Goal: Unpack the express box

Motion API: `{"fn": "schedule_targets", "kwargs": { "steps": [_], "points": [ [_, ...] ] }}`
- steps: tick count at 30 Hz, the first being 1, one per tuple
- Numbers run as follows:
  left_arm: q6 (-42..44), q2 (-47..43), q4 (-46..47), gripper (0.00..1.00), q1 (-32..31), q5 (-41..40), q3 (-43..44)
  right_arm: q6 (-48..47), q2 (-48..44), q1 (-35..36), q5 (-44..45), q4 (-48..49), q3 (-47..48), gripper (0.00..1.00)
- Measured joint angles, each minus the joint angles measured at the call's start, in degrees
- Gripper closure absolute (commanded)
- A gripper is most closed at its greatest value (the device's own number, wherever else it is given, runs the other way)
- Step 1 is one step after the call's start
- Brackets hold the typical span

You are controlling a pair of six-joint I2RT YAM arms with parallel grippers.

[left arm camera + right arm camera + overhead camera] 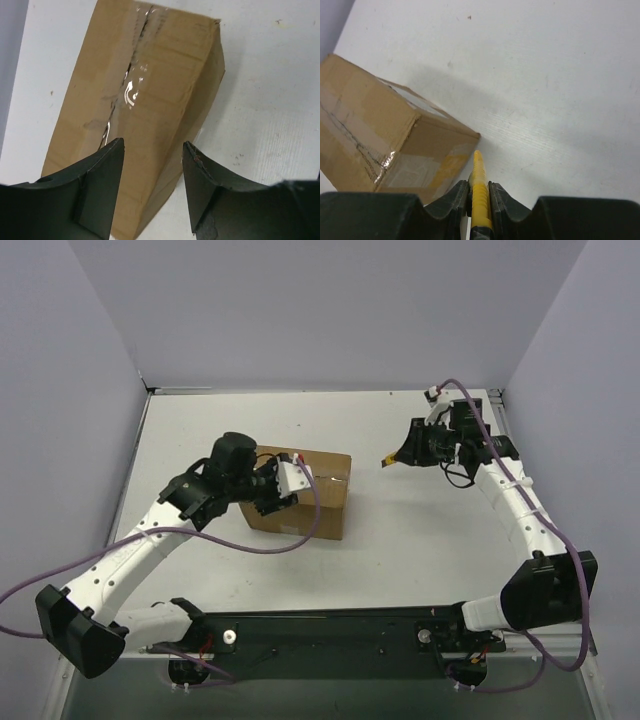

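- While the box sits left of the middle of the table, shut and on its base, your left arm has the short reach to it and your right arm hangs off to the side.
- Your left gripper hovers over the left end of the box, jaws apart and holding nothing. In its wrist view the left finger stands over the taped seam, which I judge puts it where it can get at a flap edge.
- The tape looks split along part of that seam, with a dark gap showing. The flaps lie flat, so the opening itself is not yet done.
- Your right gripper is clenched on a thin yellow tool. Its tip points toward a corner of the box but is well apart from it, and held there it leaves the left arm room.
- Nothing pins the box down, so a pull on a flap may drag it.
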Motion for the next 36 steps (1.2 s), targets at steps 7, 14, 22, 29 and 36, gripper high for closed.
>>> {"fn": "schedule_targets", "kwargs": {
  "steps": [7, 14, 22, 29, 36],
  "points": [
    [6.6, 2.8, 8.3, 0.4, -7.1, -1.6, -5.1, 13.6, -3.3, -3.7, -3.5, 8.8, -1.8, 1.0],
    [9.4, 3.7, 14.3, 0.4, -11.3, -2.2, -6.7, 25.6, -6.7, -3.8, -7.0, 17.3, -8.5, 1.0],
    [9.6, 5.5, 16.9, 0.41, -16.4, -3.8, -7.9, 39.5, -6.6, -6.1, -12.4, 28.9, -16.9, 1.0],
    [9.6, 8.2, 23.6, 0.41, -21.2, -9.5, -10.7, 47.2, -4.9, -8.3, -14.4, 34.9, -21.2, 1.0],
    [9.6, 10.8, 30.1, 0.42, -22.9, -14.1, -11.6, 49.6, -4.9, -8.4, -14.4, 36.2, -22.5, 1.0]
  ]
}}
